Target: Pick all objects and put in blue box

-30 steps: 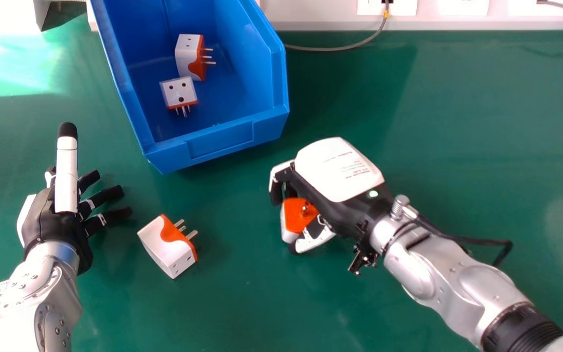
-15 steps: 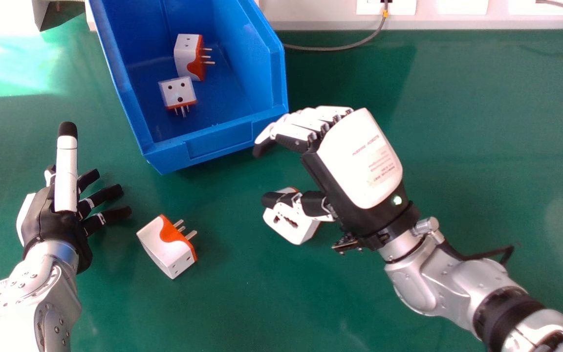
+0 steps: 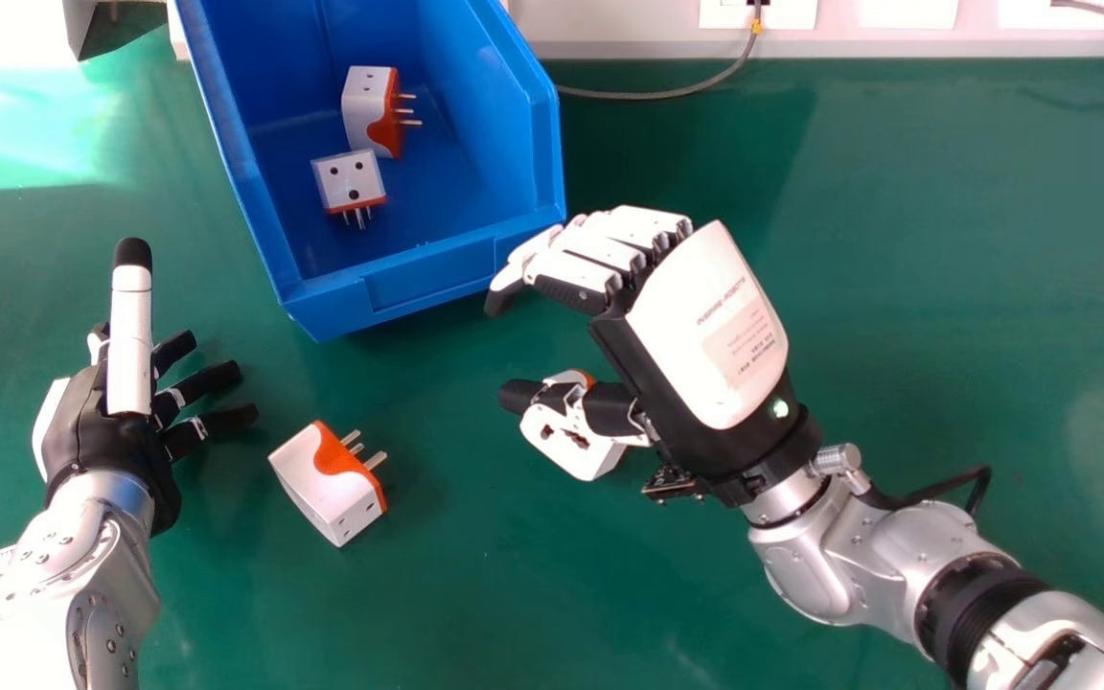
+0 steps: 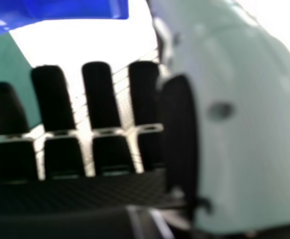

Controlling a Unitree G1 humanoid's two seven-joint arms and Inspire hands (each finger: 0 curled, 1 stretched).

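Note:
In the head view my right hand (image 3: 705, 331) is open right of centre, its thumb lying across a white-and-orange plug adapter (image 3: 576, 450) on the table. The fingers extend toward the box's near corner. A second adapter (image 3: 330, 484) lies at centre-left, pins pointing up-right. Two more, one upright-looking (image 3: 370, 110) and one lower (image 3: 351, 182), are inside the blue box (image 3: 432, 287). My left hand (image 3: 97, 431) rests open at the left, beside the second adapter. In the right hand view, beside the open hand's black fingers (image 4: 100, 94), the thumb's pale shell (image 4: 249, 129) looms close at the right.
The green table (image 3: 849, 240) extends widely right of the box. A grey cable (image 3: 657, 96) curves from the white back panel (image 3: 609, 24) to behind the box. A dark grey object (image 3: 111, 29) stands at the back left.
My right hand has uncurled from the adapter and shifted up and right; its thumb then moved slightly left. The adapter now shows its socket face. The left hand has kept still.

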